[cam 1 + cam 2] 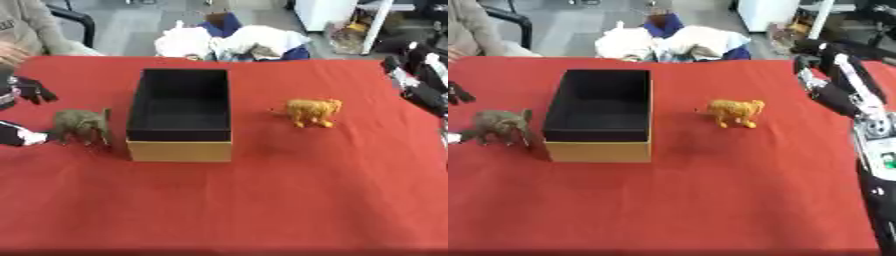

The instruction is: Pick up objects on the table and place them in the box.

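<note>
A red-covered desk lies bare in the foreground, with an open box, tan outside and black within, standing empty at its middle. Just left of the box stands a grey-brown toy animal, its head end close to the box wall; at its tail end the robot's left hand shows at the frame's edge, dark fingers spread a little above and a white-tipped part reaching toward the toy, not visibly closed on it. Right of the box, well apart, stands an orange toy lion. Farther right, the right hand hangs raised beside the desk's far corner, fingers bent, holding nothing. The work appears to be at its opening step: neither toy is boxed. The next move likely calls for closing on the grey toy, lifting it over the near wall.
</note>
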Motion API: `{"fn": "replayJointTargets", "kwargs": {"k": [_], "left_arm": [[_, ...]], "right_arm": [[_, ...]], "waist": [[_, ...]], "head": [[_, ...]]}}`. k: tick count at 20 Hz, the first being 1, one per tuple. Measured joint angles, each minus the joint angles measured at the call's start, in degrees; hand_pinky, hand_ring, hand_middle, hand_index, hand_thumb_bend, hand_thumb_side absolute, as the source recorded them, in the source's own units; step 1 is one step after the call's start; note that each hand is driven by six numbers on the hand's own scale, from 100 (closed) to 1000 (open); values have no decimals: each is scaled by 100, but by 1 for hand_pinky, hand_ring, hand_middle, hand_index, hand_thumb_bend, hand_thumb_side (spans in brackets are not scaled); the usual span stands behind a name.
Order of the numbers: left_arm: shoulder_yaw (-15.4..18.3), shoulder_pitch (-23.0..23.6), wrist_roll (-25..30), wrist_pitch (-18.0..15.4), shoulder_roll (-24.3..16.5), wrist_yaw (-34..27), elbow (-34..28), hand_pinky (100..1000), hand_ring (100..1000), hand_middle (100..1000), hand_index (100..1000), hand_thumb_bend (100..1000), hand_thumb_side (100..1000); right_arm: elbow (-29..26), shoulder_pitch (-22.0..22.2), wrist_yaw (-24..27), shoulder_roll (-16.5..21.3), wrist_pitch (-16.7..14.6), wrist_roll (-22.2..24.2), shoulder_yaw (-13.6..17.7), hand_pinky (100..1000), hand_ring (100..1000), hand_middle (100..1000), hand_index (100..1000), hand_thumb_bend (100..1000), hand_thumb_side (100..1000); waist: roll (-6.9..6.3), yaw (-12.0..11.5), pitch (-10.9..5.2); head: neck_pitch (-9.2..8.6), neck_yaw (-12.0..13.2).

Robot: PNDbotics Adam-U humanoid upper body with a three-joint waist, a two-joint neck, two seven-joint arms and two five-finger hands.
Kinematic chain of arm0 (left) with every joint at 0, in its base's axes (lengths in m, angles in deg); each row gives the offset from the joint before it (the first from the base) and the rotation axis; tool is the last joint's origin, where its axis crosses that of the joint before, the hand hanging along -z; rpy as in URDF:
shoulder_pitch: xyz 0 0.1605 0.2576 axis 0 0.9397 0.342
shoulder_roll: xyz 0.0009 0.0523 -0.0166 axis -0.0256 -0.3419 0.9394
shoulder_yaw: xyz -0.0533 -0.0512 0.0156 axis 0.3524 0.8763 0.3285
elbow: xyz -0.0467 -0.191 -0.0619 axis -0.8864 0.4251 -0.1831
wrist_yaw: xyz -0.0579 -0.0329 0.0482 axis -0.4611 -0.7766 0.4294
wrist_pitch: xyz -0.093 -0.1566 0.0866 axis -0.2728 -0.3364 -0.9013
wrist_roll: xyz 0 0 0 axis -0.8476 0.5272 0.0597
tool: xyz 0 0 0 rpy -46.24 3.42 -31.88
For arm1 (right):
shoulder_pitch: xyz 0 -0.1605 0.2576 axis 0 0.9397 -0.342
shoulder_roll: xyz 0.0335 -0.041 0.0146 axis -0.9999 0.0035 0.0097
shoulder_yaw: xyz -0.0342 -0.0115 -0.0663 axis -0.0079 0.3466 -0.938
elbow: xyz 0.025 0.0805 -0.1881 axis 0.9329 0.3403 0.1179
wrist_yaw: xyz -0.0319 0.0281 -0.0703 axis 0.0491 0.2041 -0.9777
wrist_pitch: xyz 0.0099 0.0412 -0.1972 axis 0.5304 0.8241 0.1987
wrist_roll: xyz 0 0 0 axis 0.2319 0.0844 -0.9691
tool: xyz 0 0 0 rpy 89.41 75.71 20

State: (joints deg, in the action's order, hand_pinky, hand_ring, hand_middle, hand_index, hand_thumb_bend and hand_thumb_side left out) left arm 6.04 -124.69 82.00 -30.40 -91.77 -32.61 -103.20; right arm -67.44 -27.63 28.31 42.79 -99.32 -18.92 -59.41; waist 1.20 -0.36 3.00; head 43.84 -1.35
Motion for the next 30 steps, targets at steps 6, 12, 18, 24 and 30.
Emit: {"fn": "replayJointTargets", "kwargs": {"k": [6,12,18,24,30], "left_arm": [[-3,-181,-62,-62,211,382,369,714,665,669,803,528,556],[36,-368,-65,-137,407,723,712,697,636,639,790,524,516],[75,-411,-65,-178,523,1002,872,619,540,555,725,515,276],[76,-412,-351,-77,570,1237,901,452,386,391,560,451,225],[94,-356,-916,177,579,1196,834,379,290,286,452,384,159]], "right_arm": [[0,4,7,-1,2,5,-2,795,902,751,864,100,589],[0,11,16,-4,12,16,-16,796,902,751,863,100,601],[0,19,20,-5,18,22,-27,796,902,751,863,100,608],[1,29,22,-7,18,23,-28,796,902,751,862,100,628],[1,30,22,-8,18,23,-28,796,902,751,863,100,627]], "waist": [[1,4,0],[0,35,0],[-5,44,3],[-4,49,5],[-1,48,14]], "head": [[0,0],[0,5],[0,20],[0,26],[0,26]]}}
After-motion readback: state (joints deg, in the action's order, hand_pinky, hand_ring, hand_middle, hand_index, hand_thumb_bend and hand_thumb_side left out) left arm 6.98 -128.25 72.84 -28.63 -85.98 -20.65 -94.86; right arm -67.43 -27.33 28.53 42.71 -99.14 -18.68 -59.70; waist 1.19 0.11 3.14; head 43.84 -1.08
